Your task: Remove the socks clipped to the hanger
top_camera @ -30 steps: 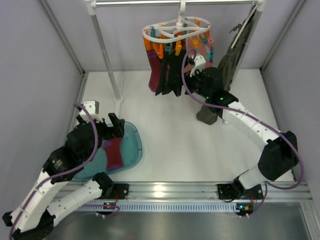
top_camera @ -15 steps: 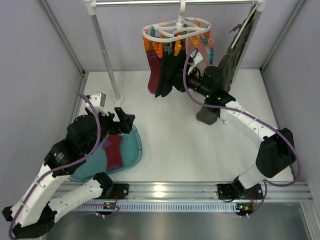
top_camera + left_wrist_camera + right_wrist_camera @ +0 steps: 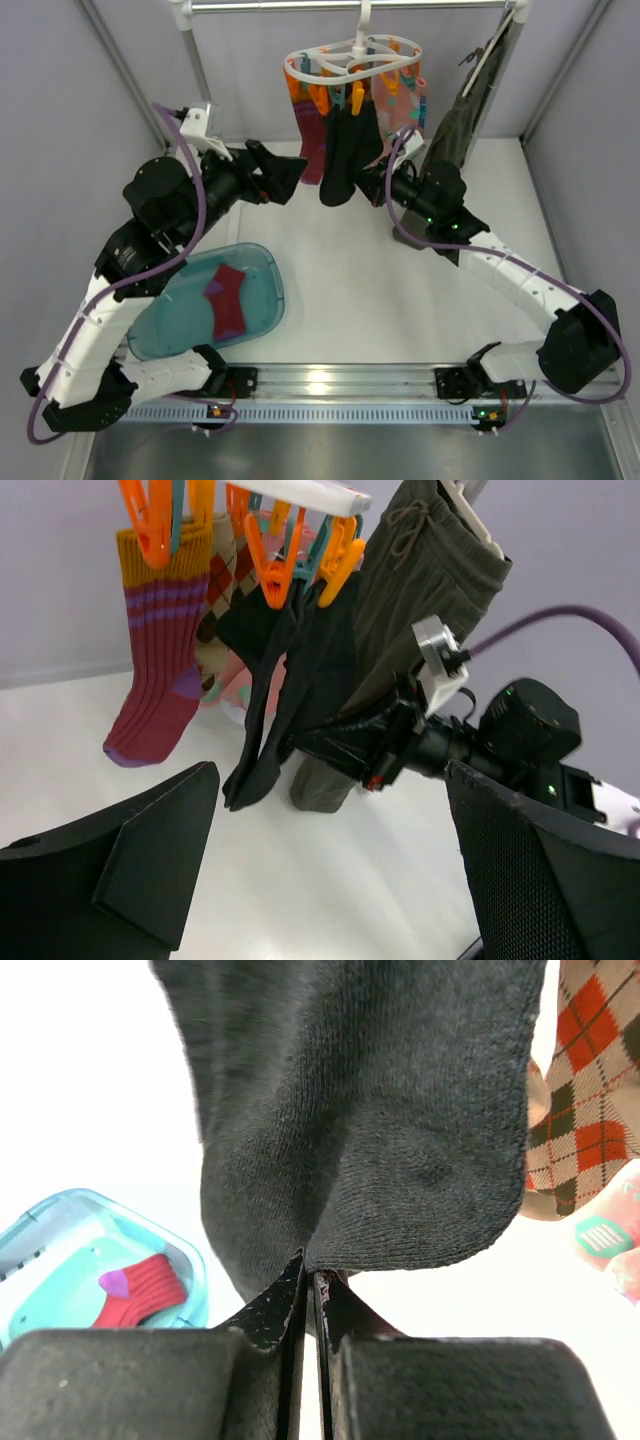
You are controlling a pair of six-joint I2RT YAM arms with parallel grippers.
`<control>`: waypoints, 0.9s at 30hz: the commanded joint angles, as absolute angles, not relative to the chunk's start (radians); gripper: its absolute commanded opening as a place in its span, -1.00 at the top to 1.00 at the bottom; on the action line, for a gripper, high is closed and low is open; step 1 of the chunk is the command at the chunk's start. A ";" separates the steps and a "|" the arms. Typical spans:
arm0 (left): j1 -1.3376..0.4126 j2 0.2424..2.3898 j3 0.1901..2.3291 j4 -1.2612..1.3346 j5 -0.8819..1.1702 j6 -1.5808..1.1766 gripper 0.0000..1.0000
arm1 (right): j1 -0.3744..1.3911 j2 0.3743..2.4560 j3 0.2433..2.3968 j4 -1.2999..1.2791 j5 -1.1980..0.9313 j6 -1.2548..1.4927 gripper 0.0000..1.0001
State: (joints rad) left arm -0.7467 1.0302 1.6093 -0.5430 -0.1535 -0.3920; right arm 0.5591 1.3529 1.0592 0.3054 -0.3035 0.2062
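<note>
Nearest the arm bases, a teal tray (image 3: 278,290) sits on the table at the left with 1 maroon sock (image 3: 228,300) lying flat inside it.

Farther in, the left gripper (image 3: 288,172) is raised above the table and points toward the hanging socks. Its jaws are spread wide and hold nothing. It is near the socks but apart from them.

To the right, the right gripper (image 3: 312,1278) is closed tight on the lower edge of a black sock (image 3: 360,1110), with a fold of the fabric pinched between its 2 fingers. That sock hangs straight up from the gripper to an orange clip (image 3: 272,565) on the white hanger (image 3: 350,55), so the gripper is below the hanger and on its right side.

Around the black sock more socks are clipped to the same hanger. A maroon striped sock (image 3: 160,670) hangs on the left, an argyle sock (image 3: 590,1110) hangs just beside and behind it, and a second dark one is right against it.

At the back, the hanger's hook is on a metal rail (image 3: 300,5). An olive garment (image 3: 420,590) hangs from the same rail, on the right.
</note>
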 commanded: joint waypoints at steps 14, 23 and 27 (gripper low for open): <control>-0.879 1.390 1.977 -0.483 -0.222 -0.269 -0.89 | 0.834 1.137 0.950 0.285 -0.078 0.114 1.00; -0.962 1.532 2.118 -0.489 -0.636 -0.141 -0.82 | 1.021 1.247 1.028 0.327 0.064 -0.023 1.00; -0.963 1.612 2.204 -0.491 -0.710 -0.042 -0.74 | 1.066 1.319 1.086 0.339 0.090 -0.074 1.00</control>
State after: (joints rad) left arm -0.9611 1.5650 2.1414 -0.5259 -0.5877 -0.1490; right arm 1.0183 1.2701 1.0245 0.3088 0.0551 -0.0021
